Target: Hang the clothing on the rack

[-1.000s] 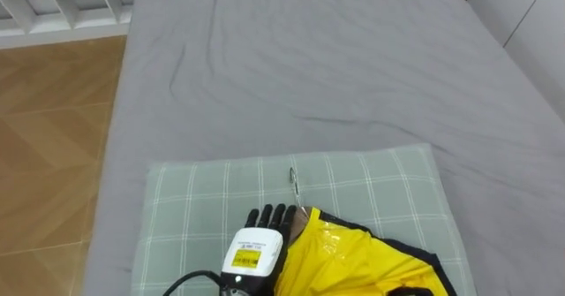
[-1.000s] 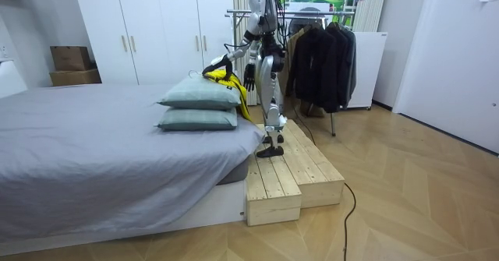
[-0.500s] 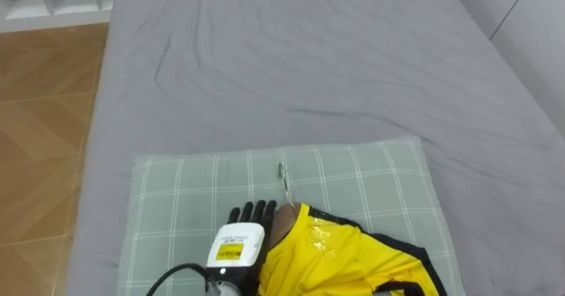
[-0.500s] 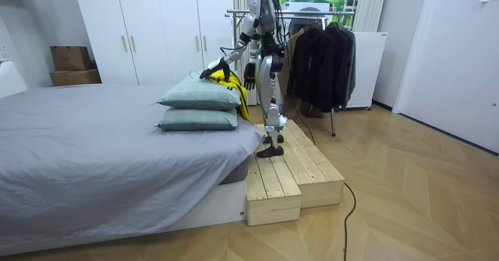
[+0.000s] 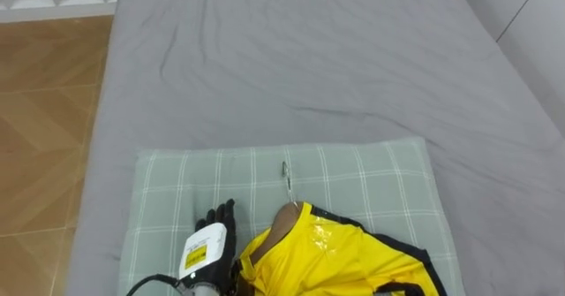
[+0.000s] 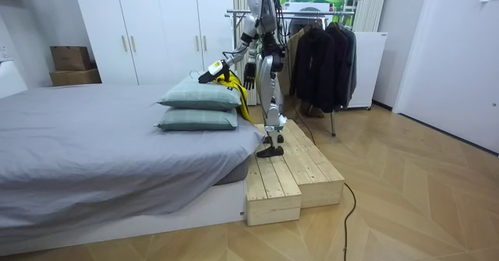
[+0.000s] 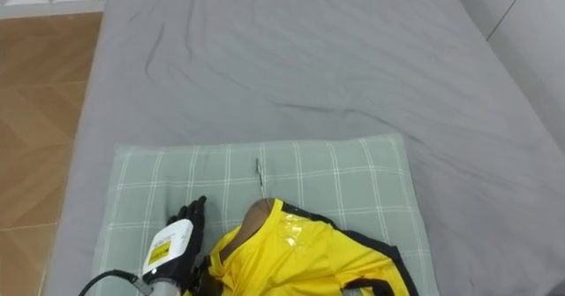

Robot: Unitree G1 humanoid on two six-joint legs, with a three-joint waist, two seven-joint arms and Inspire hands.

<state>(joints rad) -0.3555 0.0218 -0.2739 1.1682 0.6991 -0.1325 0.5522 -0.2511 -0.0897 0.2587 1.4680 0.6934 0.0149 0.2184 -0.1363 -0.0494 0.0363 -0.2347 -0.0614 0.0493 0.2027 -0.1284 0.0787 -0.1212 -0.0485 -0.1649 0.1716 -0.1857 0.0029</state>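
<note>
A yellow garment (image 5: 344,259) with dark trim lies on a green checked pillow (image 5: 371,168) at the near end of the bed. It sits on a wooden hanger (image 5: 284,222), whose metal hook (image 5: 287,179) points away from me across the pillow. My left hand (image 5: 205,243) rests on the pillow against the garment's left edge, fingers straight and pointing up the bed. The thumb side is hidden by the yellow cloth. In the room view I stand on a wooden platform (image 6: 292,171) at the bed's end, and my right hand (image 6: 248,75) hangs at my side.
The grey bed (image 5: 309,57) stretches ahead, with wood floor (image 5: 44,110) to its left. In the room view a clothes rack (image 6: 312,12) with dark garments (image 6: 323,62) stands behind me. White wardrobes (image 6: 156,27) line the wall.
My left hand has slid left across the pillow, from the hanger's neck to the garment's left edge. The garment's left shoulder now spreads out a little further.
</note>
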